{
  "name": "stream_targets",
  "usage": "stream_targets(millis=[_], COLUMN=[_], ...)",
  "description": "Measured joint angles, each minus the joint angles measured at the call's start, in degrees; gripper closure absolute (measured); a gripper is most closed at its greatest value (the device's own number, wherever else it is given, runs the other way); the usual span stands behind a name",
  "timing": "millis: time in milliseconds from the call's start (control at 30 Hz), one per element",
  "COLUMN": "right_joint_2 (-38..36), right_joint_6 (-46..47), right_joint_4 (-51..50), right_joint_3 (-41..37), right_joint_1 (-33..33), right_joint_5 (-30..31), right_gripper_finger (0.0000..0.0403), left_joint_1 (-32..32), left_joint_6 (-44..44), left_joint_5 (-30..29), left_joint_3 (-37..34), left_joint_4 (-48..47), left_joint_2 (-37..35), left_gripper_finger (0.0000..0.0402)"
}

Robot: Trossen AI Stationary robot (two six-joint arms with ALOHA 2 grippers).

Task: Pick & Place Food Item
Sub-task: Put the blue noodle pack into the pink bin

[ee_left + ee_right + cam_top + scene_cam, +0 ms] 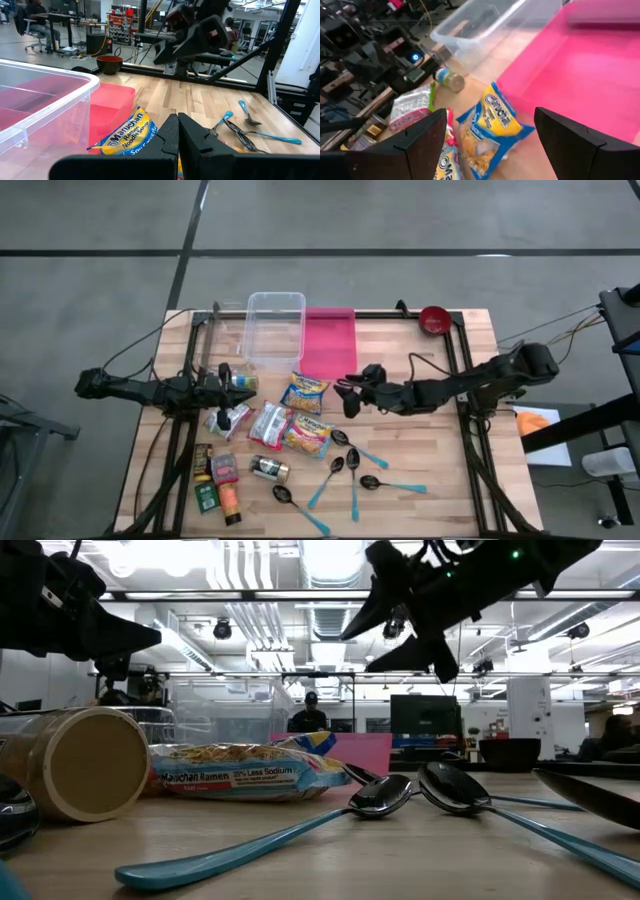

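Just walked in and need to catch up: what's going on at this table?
The right gripper hangs open above the blue-and-yellow noodle packet, beside the pink tray, holding nothing yet. The left gripper waits shut near the clear plastic bin. More packets, jars and teal-handled spoons lie scattered on the wooden table.

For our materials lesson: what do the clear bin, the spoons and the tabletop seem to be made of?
Clear bin: see-through, glossy, likely plastic.
Spoons: shiny dark bowls, probably metal; matte teal handles, maybe plastic.
Tabletop: pale planks with visible grain, looks like wood.
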Motion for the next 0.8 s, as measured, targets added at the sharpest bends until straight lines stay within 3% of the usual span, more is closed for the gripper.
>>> stream_targets(millis=[233,467,800], right_joint_2=[5.1,12.0,18.0], right_joint_6=[6.8,3.7,12.2], right_joint_4=[0.9,13.1,13.7], right_joint_3=[-0.2,-0.2,0.5], right_joint_1=[0.4,-0.6,-2.8], right_joint_5=[-2.1,-3.6,-6.6], right_gripper_finger=[0.0104,0.0104,0.0104], left_joint_1=[0.0,0.0,0.0], left_joint_6=[0.0,0.0,0.0], left_joint_5=[0.0,0.0,0.0], left_joint_3=[0.0,0.0,0.0], left_joint_4=[0.0,0.0,0.0], left_joint_2=[0.0,0.0,0.0], left_gripper_finger=[0.0401,0.0401,0.0401])
